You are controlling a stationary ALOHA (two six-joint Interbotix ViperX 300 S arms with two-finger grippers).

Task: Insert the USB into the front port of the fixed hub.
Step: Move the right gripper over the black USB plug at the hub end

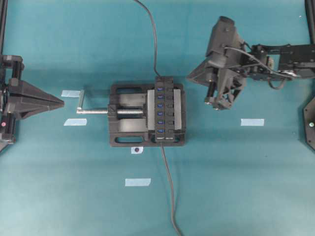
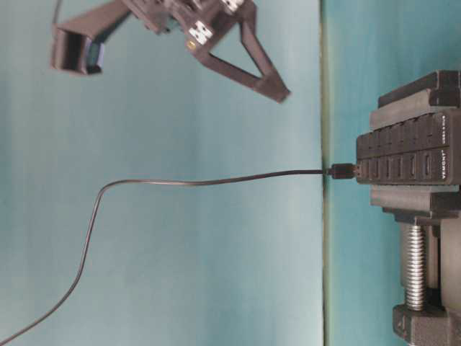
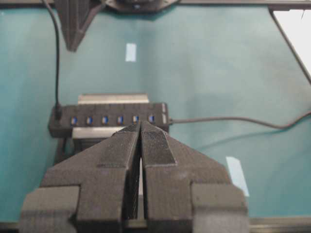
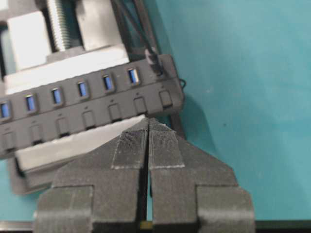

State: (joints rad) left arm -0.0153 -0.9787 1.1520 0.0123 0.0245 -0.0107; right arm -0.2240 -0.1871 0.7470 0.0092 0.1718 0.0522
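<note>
Closed black fingers [image 3: 158,145] fill the foreground of the left wrist view, where the left gripper [image 3: 141,127] is seen shut with its pads pressed together and nothing held between them. Beyond its tips the fixed hub [image 3: 112,119] is shown clamped in the vise [image 3: 112,99], with its row of blue ports facing up. In the overhead view the left gripper [image 1: 60,103] is parked at the left edge, well apart from the vise [image 1: 129,115], whose silver screw [image 1: 96,111] points toward it. Strips of pale tape [image 1: 75,122] are scattered on the teal table [image 1: 236,182]. Further right, the right gripper [image 1: 212,102] is seen raised beside the hub [image 1: 166,109], touching nothing. In the right wrist view its fingers [image 4: 163,145] are likewise shut and empty, with their tips hovering above the hub's button side near one end. The USB [image 2: 343,171] is best shown in the table-level view, which appears turned on its side: the plug is seated in the end port on the hub's top face, and its thin cable [image 2: 187,182] trails away across the table. In the overhead view a cable [image 1: 168,184] leaving each end of the hub is made out.
</note>
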